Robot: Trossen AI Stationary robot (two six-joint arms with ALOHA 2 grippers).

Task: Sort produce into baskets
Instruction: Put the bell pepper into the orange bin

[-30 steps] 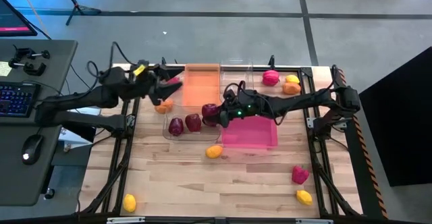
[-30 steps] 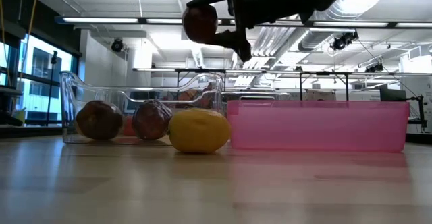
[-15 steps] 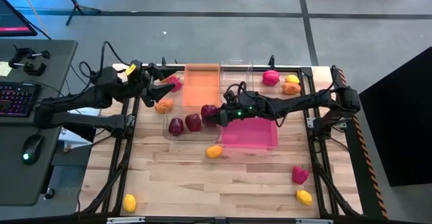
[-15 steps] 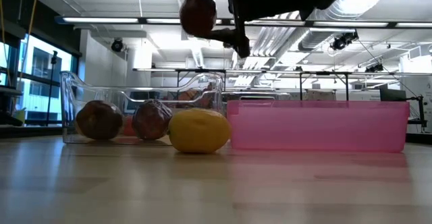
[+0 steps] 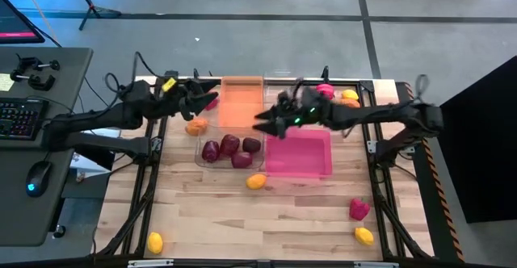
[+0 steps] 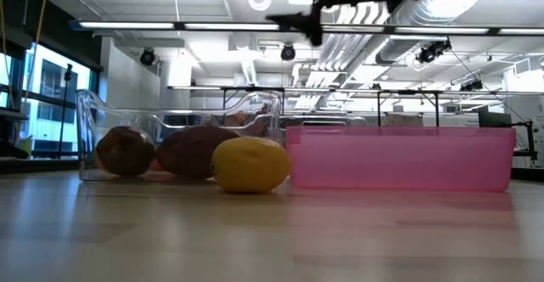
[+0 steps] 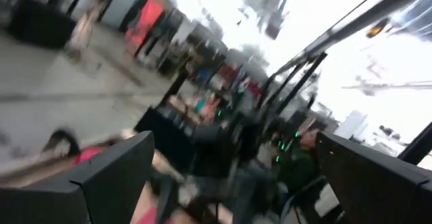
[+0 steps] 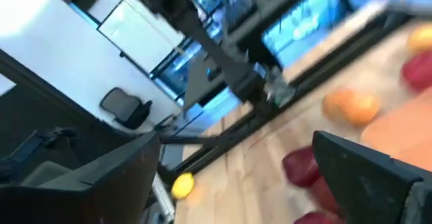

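The right gripper (image 5: 262,125) hovers spread wide and empty over the clear bin (image 5: 202,161) (four maroon pieces (image 5: 231,144) inside); the left gripper (image 5: 208,92), also wide open, holds nothing.

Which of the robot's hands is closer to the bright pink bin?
The right hand. It hangs open just above the pink bin's far left corner. The left hand, also open, sits farther off, beyond the orange bin.

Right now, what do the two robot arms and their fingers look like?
Both arms are dark, slim and jointed, with black cables along them. The left gripper carries a yellow tag near its wrist. The right gripper shows small green lights. The fingers are dark, flat, angular plates.
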